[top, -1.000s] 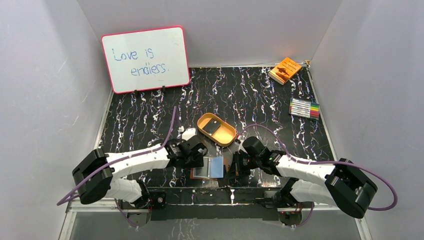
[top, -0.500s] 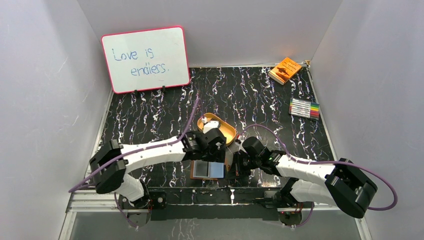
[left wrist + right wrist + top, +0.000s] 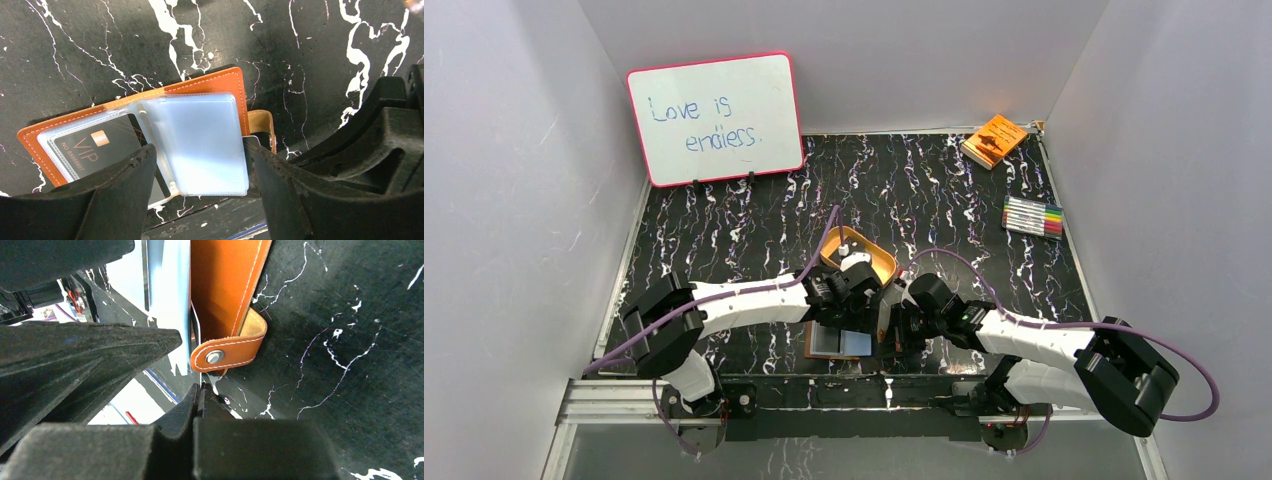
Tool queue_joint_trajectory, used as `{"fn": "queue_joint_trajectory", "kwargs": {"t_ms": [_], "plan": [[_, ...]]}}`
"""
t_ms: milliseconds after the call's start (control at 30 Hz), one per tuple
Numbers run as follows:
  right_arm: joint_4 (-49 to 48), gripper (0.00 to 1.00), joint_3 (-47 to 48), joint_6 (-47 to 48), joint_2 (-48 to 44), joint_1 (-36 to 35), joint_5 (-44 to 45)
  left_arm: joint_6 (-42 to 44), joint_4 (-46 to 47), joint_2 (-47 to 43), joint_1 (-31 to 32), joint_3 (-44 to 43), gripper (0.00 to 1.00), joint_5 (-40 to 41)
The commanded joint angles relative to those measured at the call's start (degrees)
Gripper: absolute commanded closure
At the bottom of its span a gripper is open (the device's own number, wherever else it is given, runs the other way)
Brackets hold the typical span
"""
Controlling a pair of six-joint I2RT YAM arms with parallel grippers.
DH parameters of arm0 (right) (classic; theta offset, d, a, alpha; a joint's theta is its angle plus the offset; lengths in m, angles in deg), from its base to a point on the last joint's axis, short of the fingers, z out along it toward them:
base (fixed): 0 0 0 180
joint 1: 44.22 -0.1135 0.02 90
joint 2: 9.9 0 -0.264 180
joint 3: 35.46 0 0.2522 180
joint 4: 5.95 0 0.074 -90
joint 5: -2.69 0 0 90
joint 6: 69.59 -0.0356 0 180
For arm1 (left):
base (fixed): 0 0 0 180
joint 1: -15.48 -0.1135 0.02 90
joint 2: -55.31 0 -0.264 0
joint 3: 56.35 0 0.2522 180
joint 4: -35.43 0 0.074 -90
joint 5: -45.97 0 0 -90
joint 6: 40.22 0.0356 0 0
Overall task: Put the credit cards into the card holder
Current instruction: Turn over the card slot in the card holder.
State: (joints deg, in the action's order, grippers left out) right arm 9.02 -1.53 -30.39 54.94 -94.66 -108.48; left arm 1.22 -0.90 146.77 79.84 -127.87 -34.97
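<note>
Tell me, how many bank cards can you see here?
2 for sure: a black card by the strap and one in the open wallet. The pale sleeve beside it, or the tray, may hide another.

Table (image 3: 724, 230): black w/ white squiggly streaks. Card holder (image 3: 210, 82): orange-brown, white stitches round the edge. Strap (image 3: 230, 347): same orange-brown, w/ a silver snap (image 3: 215, 357). Plastic pockets (image 3: 195, 140): see-thru, pale blue. Card (image 3: 95, 150) inside: black, gold square & gold "VIP". Whiteboard (image 3: 714, 115): white, pink-red frame, blue writing. Booklet (image 3: 994, 140): orange. Pens (image 3: 1034, 216): lots of colours. Tray (image 3: 886, 268): yellow-brown. Cables (image 3: 1044, 325): purple.
</note>
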Motion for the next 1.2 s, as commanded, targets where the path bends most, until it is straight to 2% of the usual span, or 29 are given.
{"fn": "queue_joint_trajectory", "kwargs": {"t_ms": [0,533,933,1033,1167], "plan": [[1.1,1.00,1.4,1.1,-0.7,-0.3,1.9,0.6,-0.5,0.0,0.2,0.8,0.33,-0.2],[1.4,1.00,1.5,1.1,-0.9,-0.3,1.9,0.2,-0.6,1.1,0.2,2.0,0.50,0.4],[2.3,1.00,1.0,0.9,-2.1,-0.3,2.2,-0.8,-2.7,0.7,0.2,2.5,0.82,3.0],[5.7,1.00,1.6,0.8,-3.9,-0.3,3.7,-1.2,-3.4,0.1,0.2,2.8,0.86,4.2],[18.5,1.00,4.9,0.6,-11.1,-0.3,11.5,-2.1,-3.5,-0.8,0.2,3.5,0.90,5.5]]}}
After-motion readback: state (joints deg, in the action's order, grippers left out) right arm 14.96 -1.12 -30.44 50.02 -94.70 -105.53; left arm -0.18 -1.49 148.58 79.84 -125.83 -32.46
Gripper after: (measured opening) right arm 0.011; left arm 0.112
